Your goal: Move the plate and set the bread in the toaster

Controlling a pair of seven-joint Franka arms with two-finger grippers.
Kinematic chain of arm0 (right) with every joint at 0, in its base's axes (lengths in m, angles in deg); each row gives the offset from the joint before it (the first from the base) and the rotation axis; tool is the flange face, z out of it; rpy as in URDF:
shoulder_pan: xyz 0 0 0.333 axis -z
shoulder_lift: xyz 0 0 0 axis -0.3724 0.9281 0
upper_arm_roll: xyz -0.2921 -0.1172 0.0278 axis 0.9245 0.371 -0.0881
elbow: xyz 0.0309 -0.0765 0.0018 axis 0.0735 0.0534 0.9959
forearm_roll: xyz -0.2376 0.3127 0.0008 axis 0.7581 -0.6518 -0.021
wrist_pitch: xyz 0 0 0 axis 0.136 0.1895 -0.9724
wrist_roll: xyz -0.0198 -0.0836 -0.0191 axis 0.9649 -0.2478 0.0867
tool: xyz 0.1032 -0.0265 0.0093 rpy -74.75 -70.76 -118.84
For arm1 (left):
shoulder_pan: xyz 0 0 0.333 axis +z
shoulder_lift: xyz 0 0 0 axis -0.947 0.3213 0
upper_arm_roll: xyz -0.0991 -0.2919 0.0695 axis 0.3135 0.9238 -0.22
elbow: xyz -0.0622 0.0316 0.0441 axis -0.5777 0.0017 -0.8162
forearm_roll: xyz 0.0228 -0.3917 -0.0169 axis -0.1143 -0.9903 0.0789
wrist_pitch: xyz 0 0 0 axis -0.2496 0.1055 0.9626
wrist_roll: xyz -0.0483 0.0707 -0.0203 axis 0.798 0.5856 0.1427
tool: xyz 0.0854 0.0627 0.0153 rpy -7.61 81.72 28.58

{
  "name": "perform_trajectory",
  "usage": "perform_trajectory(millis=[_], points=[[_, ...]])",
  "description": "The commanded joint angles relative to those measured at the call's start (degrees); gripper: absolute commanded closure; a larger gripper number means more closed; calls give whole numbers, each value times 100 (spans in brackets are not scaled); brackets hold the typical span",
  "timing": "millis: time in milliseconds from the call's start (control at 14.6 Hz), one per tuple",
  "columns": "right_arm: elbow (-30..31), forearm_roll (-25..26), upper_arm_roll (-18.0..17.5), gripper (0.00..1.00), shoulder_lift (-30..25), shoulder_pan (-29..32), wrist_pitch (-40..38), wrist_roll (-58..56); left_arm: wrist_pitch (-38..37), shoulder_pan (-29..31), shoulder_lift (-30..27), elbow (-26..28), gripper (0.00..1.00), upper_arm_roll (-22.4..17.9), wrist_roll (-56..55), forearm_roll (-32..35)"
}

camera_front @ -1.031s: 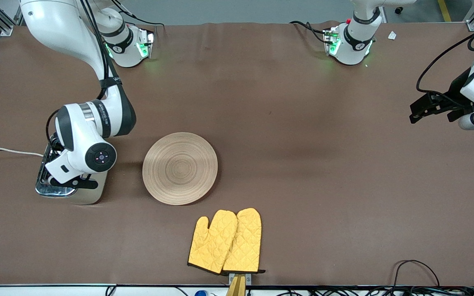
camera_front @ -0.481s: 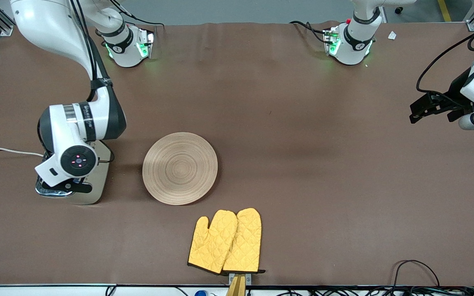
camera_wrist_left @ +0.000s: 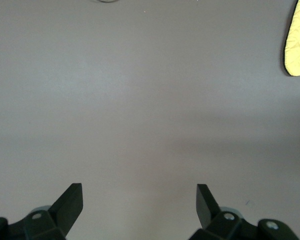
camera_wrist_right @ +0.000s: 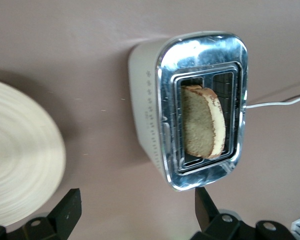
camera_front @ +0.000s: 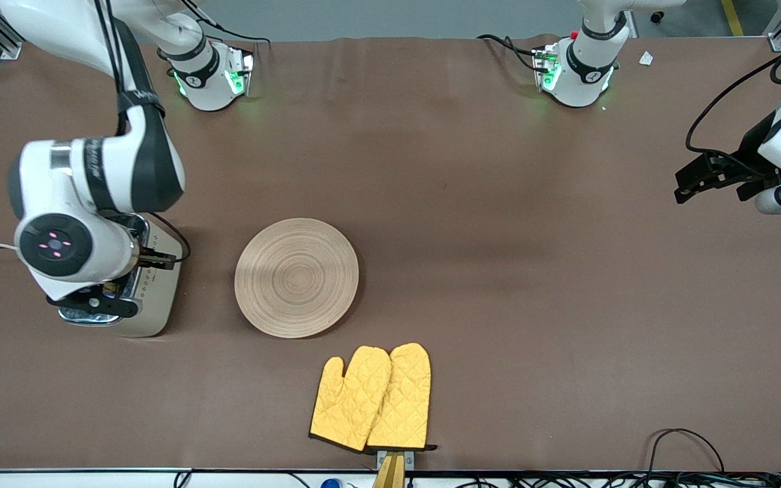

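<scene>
A slice of bread (camera_wrist_right: 204,121) stands tilted in a slot of the chrome-topped toaster (camera_wrist_right: 190,107), released by the right pincer (camera_wrist_right: 135,212) hovering spread-open above it, the bare wooden plate (camera_front: 296,277) alongside (left pincer (camera_wrist_left: 140,202) waits open over empty counter (camera_front: 499,237)).

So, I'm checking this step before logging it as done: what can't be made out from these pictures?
- Front view: the right arm covers most of the chrome-topped cream toaster, hiding its slots and the bread.
- Right wrist view: the speckled brown bread slice leans in a slot; how deep it sits is unclear.
- Right wrist view: the round wooden plate is cut off by the edge.
- Left wrist view: the open left gripper sees mostly bare table.
</scene>
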Motion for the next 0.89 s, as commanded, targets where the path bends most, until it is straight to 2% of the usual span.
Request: perform_trajectory(millis=[0, 206, 481, 824], points=[[-56, -548, -42, 0, -290, 209, -27, -174, 45, -20, -21, 5, 0, 1, 5, 48], [-109, -1024, -51, 0, -553, 640, 78, -587, 45, -20, -21, 5, 0, 1, -4, 48], [-83, -945, -42, 0, -1063, 974, 96, -676, 45, -20, -21, 5, 0, 1, 5, 48], [-48, -954, -42, 0, -1327, 1282, 8, -1448, 45, -20, -21, 14, 0, 1, 5, 48]])
